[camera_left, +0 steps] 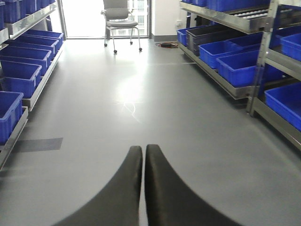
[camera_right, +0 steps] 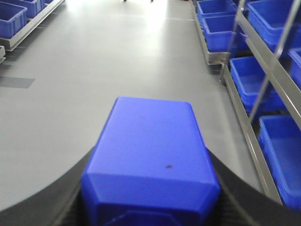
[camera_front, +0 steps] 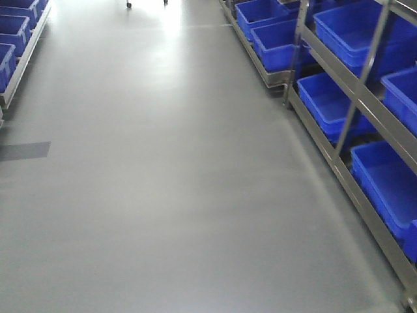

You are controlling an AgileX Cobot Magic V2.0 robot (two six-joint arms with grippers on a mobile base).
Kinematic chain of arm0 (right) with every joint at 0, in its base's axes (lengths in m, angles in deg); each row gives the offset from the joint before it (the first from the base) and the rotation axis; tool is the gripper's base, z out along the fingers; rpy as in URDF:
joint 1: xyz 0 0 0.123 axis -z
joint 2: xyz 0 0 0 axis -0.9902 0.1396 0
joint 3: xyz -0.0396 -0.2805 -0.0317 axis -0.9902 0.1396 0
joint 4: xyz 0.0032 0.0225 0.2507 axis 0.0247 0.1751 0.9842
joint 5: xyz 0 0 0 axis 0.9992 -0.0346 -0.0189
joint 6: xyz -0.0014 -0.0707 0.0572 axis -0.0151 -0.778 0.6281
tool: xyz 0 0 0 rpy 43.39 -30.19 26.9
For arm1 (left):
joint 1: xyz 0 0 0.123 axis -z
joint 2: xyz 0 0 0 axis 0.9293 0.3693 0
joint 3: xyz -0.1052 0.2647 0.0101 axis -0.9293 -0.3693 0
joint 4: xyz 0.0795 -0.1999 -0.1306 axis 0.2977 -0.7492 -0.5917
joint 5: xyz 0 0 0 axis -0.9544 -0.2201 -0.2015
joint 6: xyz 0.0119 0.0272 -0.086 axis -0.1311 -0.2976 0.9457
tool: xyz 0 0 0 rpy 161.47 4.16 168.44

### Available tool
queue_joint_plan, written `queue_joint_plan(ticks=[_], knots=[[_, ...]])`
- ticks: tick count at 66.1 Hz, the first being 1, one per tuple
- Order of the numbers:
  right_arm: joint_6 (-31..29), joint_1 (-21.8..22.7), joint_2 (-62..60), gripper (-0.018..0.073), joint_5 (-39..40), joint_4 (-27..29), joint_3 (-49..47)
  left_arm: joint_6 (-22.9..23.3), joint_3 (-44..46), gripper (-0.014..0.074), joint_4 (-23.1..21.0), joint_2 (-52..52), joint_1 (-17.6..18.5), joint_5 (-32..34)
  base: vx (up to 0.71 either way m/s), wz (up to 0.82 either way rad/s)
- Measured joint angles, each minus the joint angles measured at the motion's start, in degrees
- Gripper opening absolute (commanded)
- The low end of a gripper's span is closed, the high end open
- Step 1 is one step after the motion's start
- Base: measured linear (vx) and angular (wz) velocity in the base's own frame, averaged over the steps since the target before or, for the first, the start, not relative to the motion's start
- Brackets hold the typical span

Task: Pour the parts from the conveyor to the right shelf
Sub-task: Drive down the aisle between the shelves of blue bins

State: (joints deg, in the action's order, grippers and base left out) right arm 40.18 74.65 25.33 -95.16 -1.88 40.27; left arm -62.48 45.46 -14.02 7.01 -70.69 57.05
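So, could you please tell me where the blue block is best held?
Take the blue block by its two long flat sides, coming in end-on, as the right end effector does now. Those sides look parallel and plain; the corners are bevelled, so a diagonal grip would likely slip.

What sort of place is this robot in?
Likely a warehouse or factory storeroom: a steel rack, rows of blue bins on both sides, and a grey floor aisle between.
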Motion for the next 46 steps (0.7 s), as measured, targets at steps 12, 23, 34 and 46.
queue_joint_plan(ticks=[12,23,34,46], knots=[[0.00,0.00,0.00,-0.0005,0.00,0.00,0.00,0.00,0.00,-0.0006,0.00,0.00,0.00,0.00,0.62,0.20],[0.00,0.00,0.00,-0.0005,0.00,0.00,0.00,0.00,0.00,-0.0006,0.00,0.00,0.00,0.00,0.63,0.21],[0.00,0.00,0.00,-0.0005,0.00,0.00,0.00,0.00,0.00,-0.0006,0.00,0.00,0.00,0.00,0.61,0.19],[0.00,0.00,0.00,-0.0005,0.00,0.00,0.00,0.00,0.00,-0.0006,0.00,0.00,0.00,0.00,0.60,0.12]])
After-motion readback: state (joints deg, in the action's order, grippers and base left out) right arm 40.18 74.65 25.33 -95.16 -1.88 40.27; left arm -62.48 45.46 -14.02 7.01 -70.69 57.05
